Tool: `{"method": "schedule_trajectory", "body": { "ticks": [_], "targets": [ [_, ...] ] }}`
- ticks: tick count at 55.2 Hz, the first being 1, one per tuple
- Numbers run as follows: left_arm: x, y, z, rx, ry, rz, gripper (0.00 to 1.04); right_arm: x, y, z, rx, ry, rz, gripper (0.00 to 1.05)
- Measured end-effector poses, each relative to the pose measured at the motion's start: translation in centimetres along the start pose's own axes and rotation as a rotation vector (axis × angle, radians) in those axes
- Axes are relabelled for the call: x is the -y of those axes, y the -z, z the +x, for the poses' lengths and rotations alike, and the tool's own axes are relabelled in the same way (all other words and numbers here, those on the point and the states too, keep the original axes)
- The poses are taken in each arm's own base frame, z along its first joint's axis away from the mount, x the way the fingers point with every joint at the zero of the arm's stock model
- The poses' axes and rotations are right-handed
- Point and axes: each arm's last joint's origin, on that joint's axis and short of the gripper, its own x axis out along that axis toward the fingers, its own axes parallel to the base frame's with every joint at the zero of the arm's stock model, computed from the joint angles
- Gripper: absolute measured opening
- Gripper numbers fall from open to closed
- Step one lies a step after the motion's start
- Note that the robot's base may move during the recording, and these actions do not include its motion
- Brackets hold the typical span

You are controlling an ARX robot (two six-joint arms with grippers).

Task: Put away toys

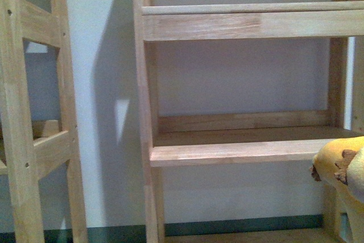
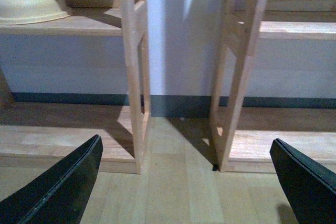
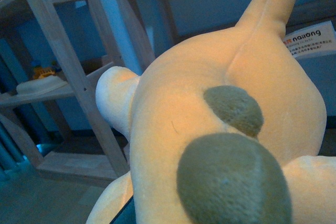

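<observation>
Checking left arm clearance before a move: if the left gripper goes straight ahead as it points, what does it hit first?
Likely nothing close: the open left gripper aims at the gap between two shelf frames, so the wall comes first, or the floor; depth unclear.

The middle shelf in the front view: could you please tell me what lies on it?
The shelf shows nothing on its visible boards; the plush toy covers its right end, leaving that part unknown.

A yellow plush toy (image 3: 173, 129) with two olive patches fills the view; behind it, a wooden shelf (image 3: 68, 61) carries a pale bowl (image 3: 39, 85).
</observation>
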Motion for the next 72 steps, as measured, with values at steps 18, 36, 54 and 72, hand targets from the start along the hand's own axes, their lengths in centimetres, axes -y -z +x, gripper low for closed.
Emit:
{"method": "schedule_trajectory", "body": {
  "ticks": [18,36,54,72],
  "targets": [
    [0.0,0.0,0.0,0.000,-0.003,0.000,0.99,0.0,0.0,0.0,-0.004,-0.011,0.000,0.17],
    [0.0,0.0,0.0,0.000,-0.003,0.000,0.99,0.0,0.0,0.0,-0.003,-0.009,0.000,0.17],
    [0.0,0.0,0.0,0.000,-0.003,0.000,0.99,0.0,0.0,0.0,-0.006,0.006,-0.018,0.17],
    [0.0,0.0,0.0,0.000,-0.003,0.000,0.99,-3.1,-8.1,1.6,0.194,0.018,-0.408,0.17]
  ]
}}
